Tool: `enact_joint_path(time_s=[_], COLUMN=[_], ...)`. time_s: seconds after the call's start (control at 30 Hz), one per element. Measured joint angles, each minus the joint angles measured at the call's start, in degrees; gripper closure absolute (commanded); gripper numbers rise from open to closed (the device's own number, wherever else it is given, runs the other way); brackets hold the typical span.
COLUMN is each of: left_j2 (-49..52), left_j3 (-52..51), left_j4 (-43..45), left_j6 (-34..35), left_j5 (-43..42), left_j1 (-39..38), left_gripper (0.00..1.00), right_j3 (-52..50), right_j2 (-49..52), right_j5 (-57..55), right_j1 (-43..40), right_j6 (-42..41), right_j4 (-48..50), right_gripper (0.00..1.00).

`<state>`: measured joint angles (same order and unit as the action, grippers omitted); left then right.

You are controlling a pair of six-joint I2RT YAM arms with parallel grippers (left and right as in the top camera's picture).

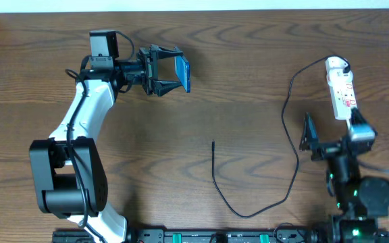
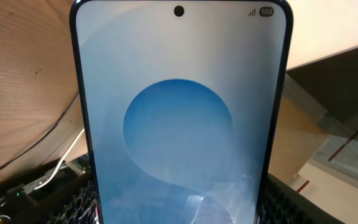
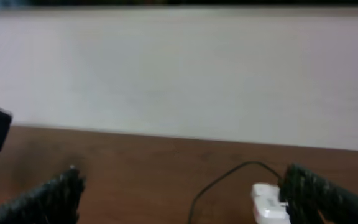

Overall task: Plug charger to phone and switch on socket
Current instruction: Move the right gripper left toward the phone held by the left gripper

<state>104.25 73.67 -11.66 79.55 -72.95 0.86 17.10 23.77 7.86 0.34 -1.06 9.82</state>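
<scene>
1. Overhead view: the left hand (image 1: 167, 70) is clenched on the phone (image 1: 184, 73). It holds the phone off the surface (image 1: 248, 40) near the far edge, left of middle, with the blue screen tilted up.
2. Left wrist view: the screen fills the middle half of the frame and dark pads (image 2: 79, 199) press the phone's lower sides. A side grip like this probably keeps the phone steady for plugging. The port is not visible, so I cannot tell whether it is free.
3. The charger (image 1: 296, 169) lies slack, unheld. Its plug tip (image 1: 213, 144) rests near the middle of the surface, well apart from the phone. The cable loops toward the near edge, then runs up the right side to the adapter (image 1: 336, 65).
4. The socket (image 1: 344, 94) lies by the right edge, toward the far corner, with the adapter at its far end.
5. The right hand (image 1: 309, 138) is released and empty. In the right wrist view its fingers (image 3: 42, 199) stand wide apart. It hovers just near of the socket, probably to reach either the cable or the switch.
6. Neither step looks done. The plug tip likely has to be picked up first.
</scene>
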Motion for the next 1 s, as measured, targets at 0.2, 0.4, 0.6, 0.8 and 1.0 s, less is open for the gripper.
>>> enact_joint_path(time_s=[0.2,0.4,0.6,0.8,1.0], left_j2=[0.0,0.0,0.0,0.0,0.0], left_j3=[0.0,0.0,0.0,0.0,0.0], left_j4=[0.09,0.07,0.07,0.07,0.04], left_j6=[-0.02,-0.02,-0.02,0.0,0.0], left_j5=[1.84,5.01,8.31,10.73,14.78], left_j1=[0.0,0.0,0.0,-0.07,-1.62], left_gripper=[0.92,0.92,0.92,0.93,0.93], right_j3=[14.88,29.9,36.13,36.2,36.22], right_j2=[17.49,33.0,42.47,46.51,47.1], right_j5=[5.11,14.27,24.2,28.13,32.81], right_j1=[0.0,0.0,0.0,0.0,0.0], right_j6=[0.0,0.0,0.0,-3.65,-9.73], right_j4=[-9.53,-18.91,-18.43,-15.8,-12.28], right_gripper=[0.01,0.01,0.01,0.01,0.01])
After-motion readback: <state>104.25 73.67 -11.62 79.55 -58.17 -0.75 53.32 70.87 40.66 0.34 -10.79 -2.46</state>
